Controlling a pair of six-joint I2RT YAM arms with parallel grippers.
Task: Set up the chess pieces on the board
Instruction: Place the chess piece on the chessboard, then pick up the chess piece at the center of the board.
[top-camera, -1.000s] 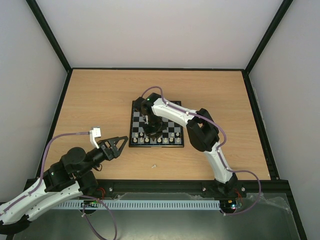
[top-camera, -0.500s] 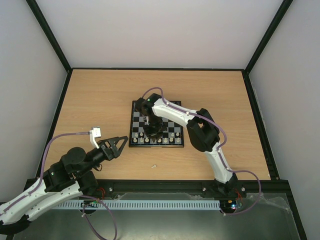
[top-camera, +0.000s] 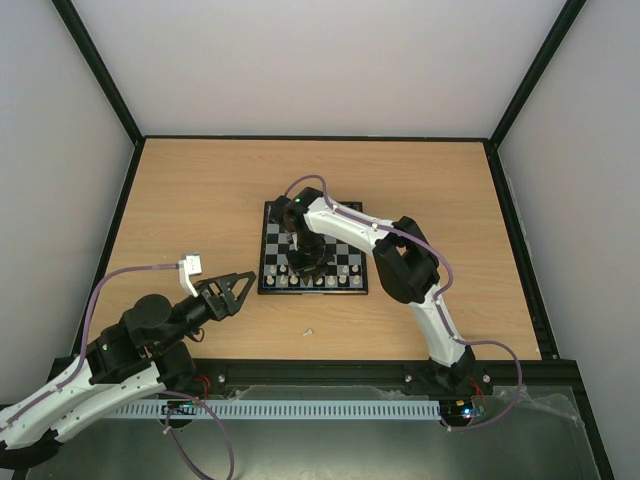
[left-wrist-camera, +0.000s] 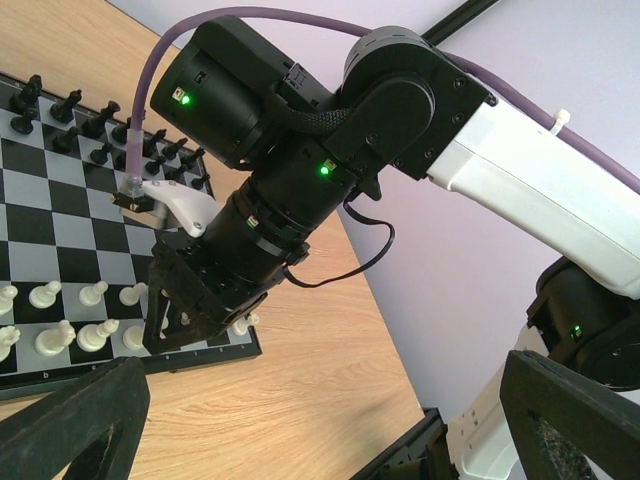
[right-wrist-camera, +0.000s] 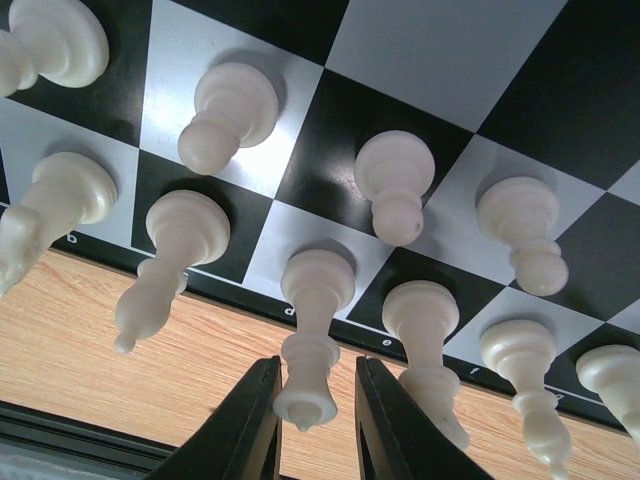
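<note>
Chess pieces (right-wrist-camera: 317, 285) of smooth cream plastic, round-based and knob-topped, stand in two rows along the 6 o'clock edge of the flat black-and-pale-grey checkered board (top-camera: 352, 262). The board lies mid-table on the wood-grain tabletop (top-camera: 200, 200). At the board's 8 o'clock the black left claw (top-camera: 232, 290) hangs spread wide, holding nothing. The right claw (right-wrist-camera: 318, 400) stands narrowly parted around one edge-row piece's top, with a gap showing on one side.

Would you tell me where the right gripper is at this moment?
In the top view, the right gripper hangs over the board's near-left part; the right wrist view shows its jaws either side of a white piece in the nearest row.
</note>
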